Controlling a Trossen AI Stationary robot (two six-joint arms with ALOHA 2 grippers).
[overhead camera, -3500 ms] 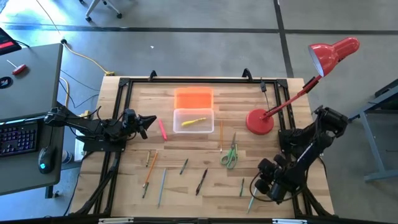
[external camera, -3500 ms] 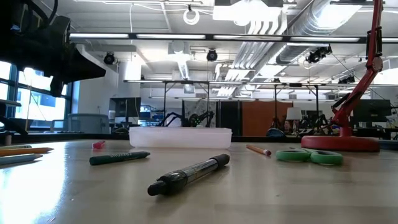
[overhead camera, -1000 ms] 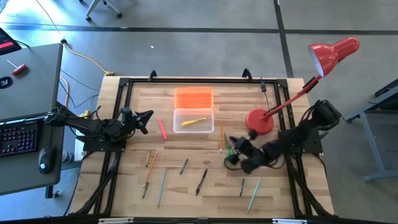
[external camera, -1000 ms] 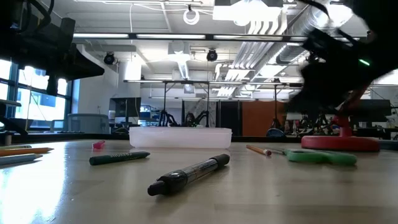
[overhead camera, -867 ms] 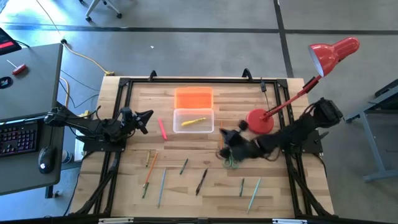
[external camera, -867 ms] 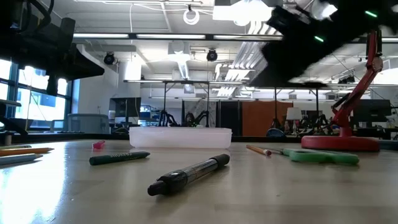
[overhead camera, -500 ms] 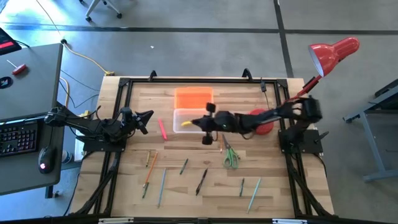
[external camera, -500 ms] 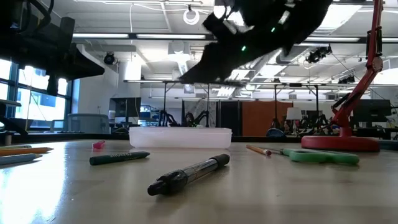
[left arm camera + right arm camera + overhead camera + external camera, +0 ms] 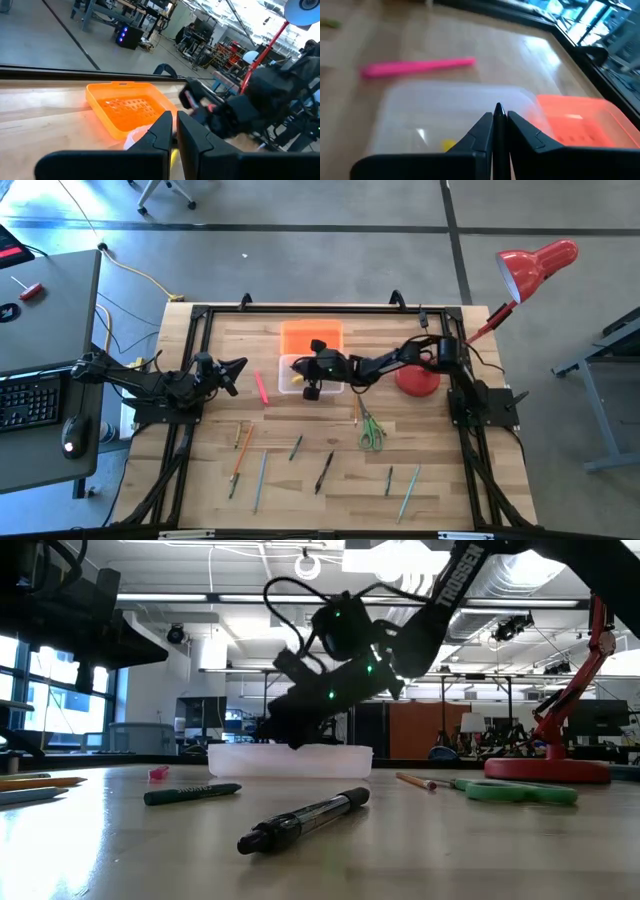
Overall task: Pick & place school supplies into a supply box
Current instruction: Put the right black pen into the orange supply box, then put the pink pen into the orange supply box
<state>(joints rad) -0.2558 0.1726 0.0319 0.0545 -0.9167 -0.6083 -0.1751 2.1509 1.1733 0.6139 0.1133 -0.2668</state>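
We see a light wooden counter (image 9: 300,475) in a black frame, on a grey concrete floor, with a desk carrying a keyboard (image 9: 25,402) alongside the left arm. The low view looks past it into a workshop hall with ceiling ducts and benches. The clear supply box (image 9: 290,380) sits mid-counter with its orange lid (image 9: 310,337) just behind it; the right gripper (image 9: 498,122) hangs above the box, jaws nearly closed and empty. A yellow pencil (image 9: 448,144) lies inside, mostly hidden. The pink marker (image 9: 261,388) lies beside the box, the green scissors (image 9: 369,430) and loose pencils nearer the front. The left gripper (image 9: 173,131) waits at the counter's left edge, jaws narrow. The red lamp (image 9: 535,265) base is partly covered by the right arm
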